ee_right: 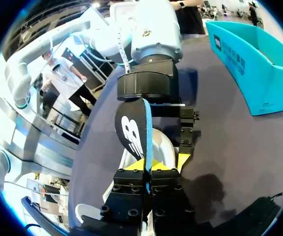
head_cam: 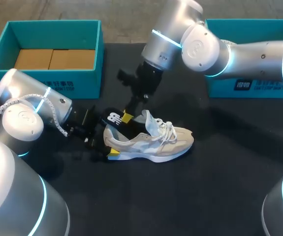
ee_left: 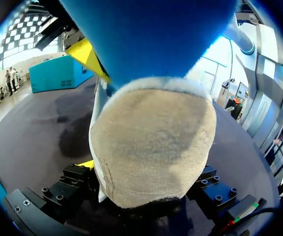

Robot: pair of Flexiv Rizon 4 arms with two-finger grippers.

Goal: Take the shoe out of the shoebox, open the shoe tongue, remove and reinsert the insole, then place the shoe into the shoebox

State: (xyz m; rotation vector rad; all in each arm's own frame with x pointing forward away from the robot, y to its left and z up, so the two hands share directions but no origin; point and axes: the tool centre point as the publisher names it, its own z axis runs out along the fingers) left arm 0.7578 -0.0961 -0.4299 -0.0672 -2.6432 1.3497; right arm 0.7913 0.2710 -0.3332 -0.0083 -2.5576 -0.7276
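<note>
The right gripper (ee_right: 148, 166) is clamped tight on the insole (ee_right: 134, 132). Its two yellow tips are pressed against opposite faces, with the thin blue edge running between them. The insole is black on top with a white logo and blue underneath. Its logo end sticks out past the fingertips, raised over the heel of the shoe (head_cam: 153, 142). I cannot tell whether its other end is in the shoe.

The left gripper (head_cam: 108, 141) lies low on the table (head_cam: 190, 196) and grips the shoe at the heel. In the left wrist view the suede heel fills the space between the black fingers, which bear on it from both sides. One yellow fingertip (ee_left: 84, 164) shows beside the sole. The blue underside of the insole hangs just above.

The shoe is a beige and white sneaker with white laces. It stands upright on its sole on the dark table. Its toe points away from the left gripper and its tongue is lifted.

The shoe is outside both boxes. A teal shoebox (head_cam: 52, 81) stands at the far left with brown cardboard pieces (head_cam: 55, 59) inside. A second teal shoebox (head_cam: 252, 91) stands at the far right, behind the right arm. Both are well apart from the shoe.
</note>
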